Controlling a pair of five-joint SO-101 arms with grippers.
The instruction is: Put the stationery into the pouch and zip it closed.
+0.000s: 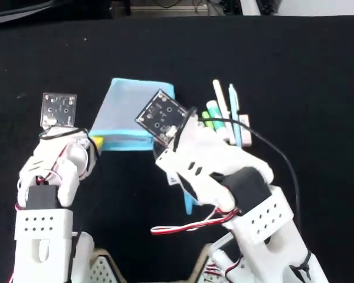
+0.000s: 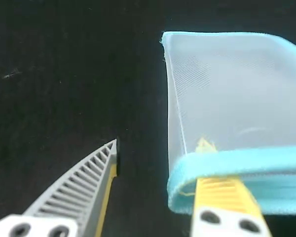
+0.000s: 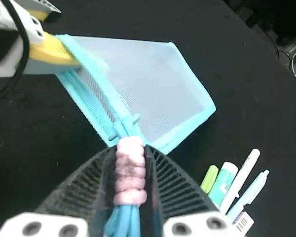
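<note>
Two end effectors sit at the near edge of the light blue mesh pouch (image 1: 133,109), which is held up off the black counter (image 1: 295,71) by that edge. The right end effector (image 3: 130,150) is clamped on the pink padded zip pull (image 3: 130,173) at the pouch's near right corner, with blue cords running back between its jaws. The left end effector (image 2: 159,148) stands wide at the near left corner. Its yellow-faced finger (image 2: 227,195) meets the turquoise trim and its tip seems to show through the mesh, so it looks slipped inside the mouth. Its grey ribbed finger (image 2: 84,192) is apart, over bare counter. The loose stationery (image 1: 224,115), markers, pens and a small pink piece, lies just right of the pouch, none of it inside.

The step in hand appears to be opening the mouth and holding it open. Pull tension should run low along the zip line rather than upward, since the light mesh would probably slide or bunch. The left finger should anchor its corner and lift only the upper lip. I cannot tell how far the zip has run.
</note>
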